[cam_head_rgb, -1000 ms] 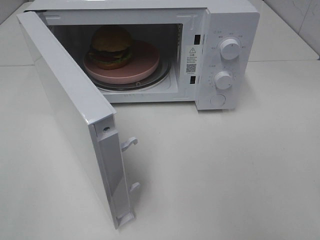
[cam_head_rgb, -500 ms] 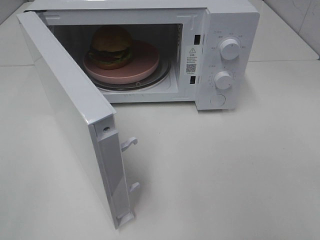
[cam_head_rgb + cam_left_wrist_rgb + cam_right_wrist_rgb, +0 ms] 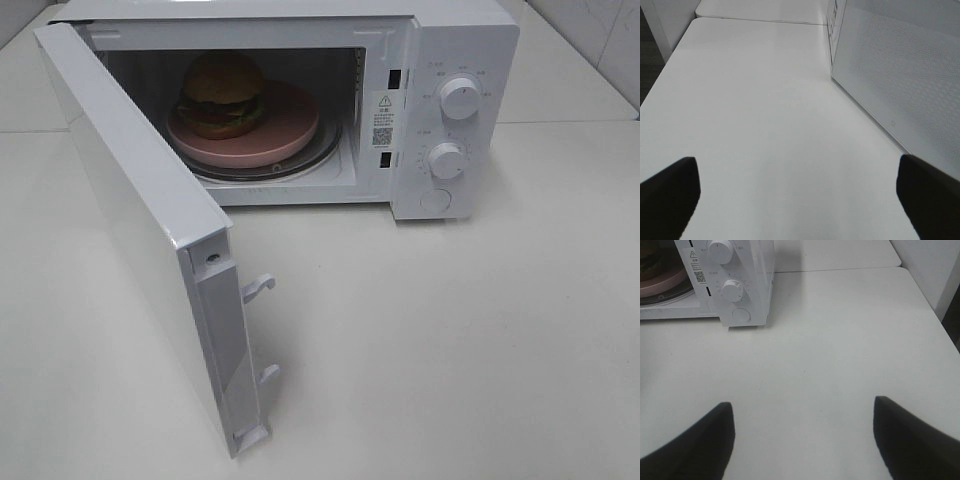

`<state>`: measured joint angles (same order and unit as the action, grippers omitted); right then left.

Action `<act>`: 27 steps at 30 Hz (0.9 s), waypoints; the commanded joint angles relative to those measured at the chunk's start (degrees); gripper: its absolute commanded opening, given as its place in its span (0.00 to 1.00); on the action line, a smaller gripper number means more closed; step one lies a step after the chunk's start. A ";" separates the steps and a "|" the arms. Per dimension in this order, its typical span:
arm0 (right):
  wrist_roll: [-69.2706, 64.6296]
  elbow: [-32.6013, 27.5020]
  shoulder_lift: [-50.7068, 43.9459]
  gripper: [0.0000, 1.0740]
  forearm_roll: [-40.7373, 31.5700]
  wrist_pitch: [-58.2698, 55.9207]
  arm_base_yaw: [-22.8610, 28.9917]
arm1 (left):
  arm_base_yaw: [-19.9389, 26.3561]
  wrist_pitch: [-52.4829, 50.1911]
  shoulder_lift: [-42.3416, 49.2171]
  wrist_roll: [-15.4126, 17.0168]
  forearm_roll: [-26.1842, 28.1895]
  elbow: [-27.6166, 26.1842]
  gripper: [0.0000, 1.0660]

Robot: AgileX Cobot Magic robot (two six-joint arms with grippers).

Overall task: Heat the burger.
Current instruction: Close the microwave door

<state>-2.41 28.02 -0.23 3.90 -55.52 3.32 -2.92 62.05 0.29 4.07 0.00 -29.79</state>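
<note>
The burger (image 3: 222, 94) sits on a pinkish-brown plate (image 3: 285, 125) on the glass turntable inside the white microwave (image 3: 465, 40), whose door (image 3: 140, 215) hangs wide open toward the front left. No arm shows in the exterior high view. In the left wrist view my left gripper (image 3: 797, 192) is open over bare table, beside the door's outer face (image 3: 900, 80). In the right wrist view my right gripper (image 3: 802, 432) is open above the table, well short of the microwave's control panel (image 3: 732, 287); the plate's edge (image 3: 660, 282) shows there.
Two knobs (image 3: 459, 97) and a round button (image 3: 435, 201) sit on the microwave's right panel. Door latch hooks (image 3: 258, 288) stick out from the open door's edge. The white table (image 3: 450, 340) has seams at the back, and a wall stands at the far right.
</note>
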 commanded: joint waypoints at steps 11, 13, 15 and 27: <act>0.29 -0.06 -1.72 0.71 -0.06 0.23 0.00 | 0.06 -0.69 0.34 -0.23 0.00 0.23 0.96; 0.29 -0.06 -1.72 0.71 -0.06 0.23 0.00 | 0.06 -0.69 0.34 -0.23 0.00 0.23 0.96; 0.29 -0.06 -1.72 0.71 -0.06 0.23 0.00 | 0.06 -0.69 0.34 -0.23 0.00 0.23 0.96; 0.29 -0.06 -1.72 0.71 -0.06 0.23 0.00 | 0.06 -0.69 0.34 -0.23 0.00 0.23 0.96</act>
<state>-2.41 28.02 -0.23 3.90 -55.63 3.32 -2.92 62.05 0.29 4.07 0.00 -29.79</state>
